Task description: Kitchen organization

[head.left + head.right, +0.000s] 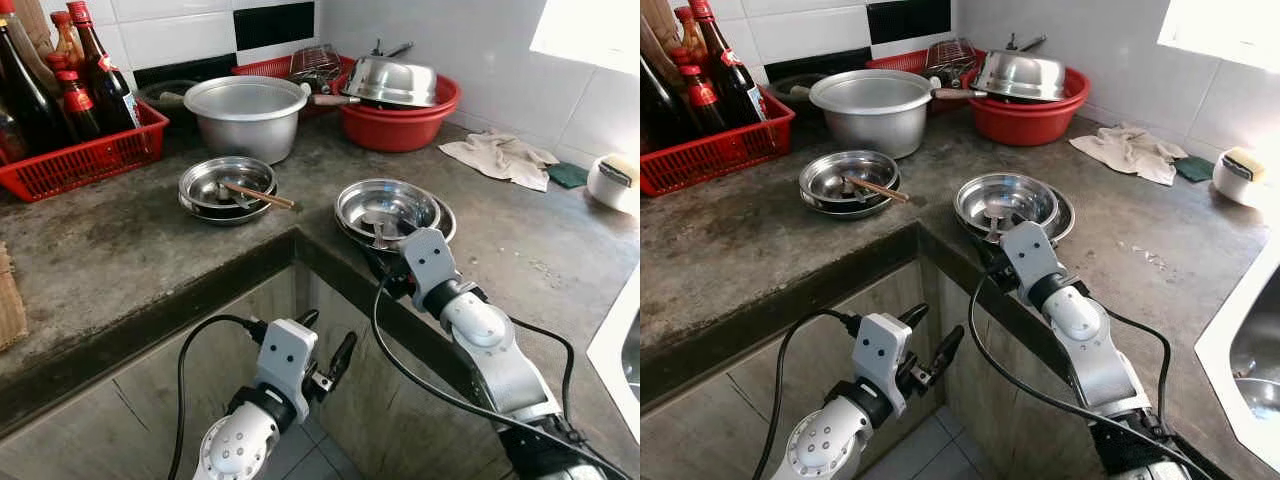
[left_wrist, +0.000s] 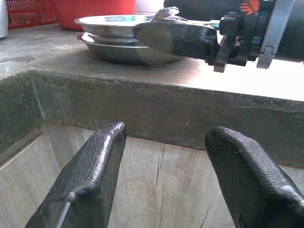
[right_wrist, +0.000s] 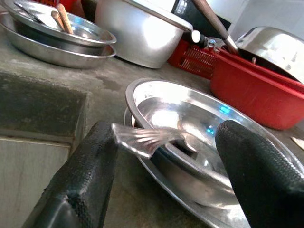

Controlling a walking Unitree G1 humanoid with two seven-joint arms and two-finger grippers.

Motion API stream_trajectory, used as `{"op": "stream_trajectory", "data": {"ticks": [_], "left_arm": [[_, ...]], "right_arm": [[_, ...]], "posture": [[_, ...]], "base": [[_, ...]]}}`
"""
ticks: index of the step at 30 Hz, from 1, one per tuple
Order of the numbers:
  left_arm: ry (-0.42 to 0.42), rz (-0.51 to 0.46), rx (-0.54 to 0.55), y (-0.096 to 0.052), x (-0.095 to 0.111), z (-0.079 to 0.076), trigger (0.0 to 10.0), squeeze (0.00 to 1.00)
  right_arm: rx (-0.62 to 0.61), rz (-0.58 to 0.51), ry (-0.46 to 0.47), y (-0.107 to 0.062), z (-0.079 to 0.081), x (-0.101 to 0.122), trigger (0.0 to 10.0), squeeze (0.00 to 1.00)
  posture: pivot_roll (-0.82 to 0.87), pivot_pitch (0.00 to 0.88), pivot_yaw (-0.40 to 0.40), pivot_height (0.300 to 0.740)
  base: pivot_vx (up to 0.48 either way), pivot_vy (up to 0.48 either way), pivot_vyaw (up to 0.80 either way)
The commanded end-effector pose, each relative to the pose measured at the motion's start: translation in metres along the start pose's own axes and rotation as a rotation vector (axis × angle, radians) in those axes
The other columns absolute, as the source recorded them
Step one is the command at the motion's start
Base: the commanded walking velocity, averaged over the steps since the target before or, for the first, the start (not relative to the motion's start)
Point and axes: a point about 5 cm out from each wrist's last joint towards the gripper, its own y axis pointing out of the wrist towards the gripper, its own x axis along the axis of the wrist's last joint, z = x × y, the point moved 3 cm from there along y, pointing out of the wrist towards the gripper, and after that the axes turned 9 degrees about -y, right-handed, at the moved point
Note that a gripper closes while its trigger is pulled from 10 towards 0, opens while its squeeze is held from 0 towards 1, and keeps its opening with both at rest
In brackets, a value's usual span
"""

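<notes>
Two stacked steel bowls [image 1: 388,205] sit near the counter's inner corner, with a steel spoon [image 3: 142,137] lying in the upper one, its handle over the rim toward me. My right gripper [image 3: 164,132] is at the counter edge right before these bowls, open, one finger on each side of the spoon handle. A second stack of steel bowls [image 1: 228,187] holding a wooden stick [image 1: 262,196] lies further left. Lower down, in front of the cabinet face, my left gripper [image 1: 328,338] is open with nothing between its fingers.
An aluminium pot [image 1: 247,112] and a red basin [image 1: 400,128] with a steel bowl upturned on it stand at the back. A red basket [image 1: 85,160] of bottles is at the back left. A cloth [image 1: 500,155] lies at right, near the sink edge [image 1: 612,345].
</notes>
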Motion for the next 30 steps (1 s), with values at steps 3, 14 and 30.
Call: {"op": "stream_trajectory", "data": {"ticks": [3,14,30], "left_arm": [[0.005,-0.018,-0.01,-0.001,0.005,-0.003,10.0,0.0],[0.008,-0.018,-0.003,-0.001,0.004,-0.002,10.0,0.0],[0.014,-0.013,0.012,0.0,0.004,0.001,10.0,0.0]], "right_arm": [[0.002,-0.021,-0.022,0.004,-0.002,0.003,10.0,0.0],[0.0,-0.021,-0.027,0.008,-0.003,0.002,0.0,0.0],[-0.055,-0.044,-0.028,0.013,-0.014,0.008,0.0,0.0]], "posture": [[0.12,0.019,-0.064,0.74],[0.12,0.019,-0.066,0.74],[0.12,0.027,-0.065,0.74]], "base": [[0.0,0.0,0.0],[0.0,0.0,0.0],[0.0,0.0,0.0]]}}
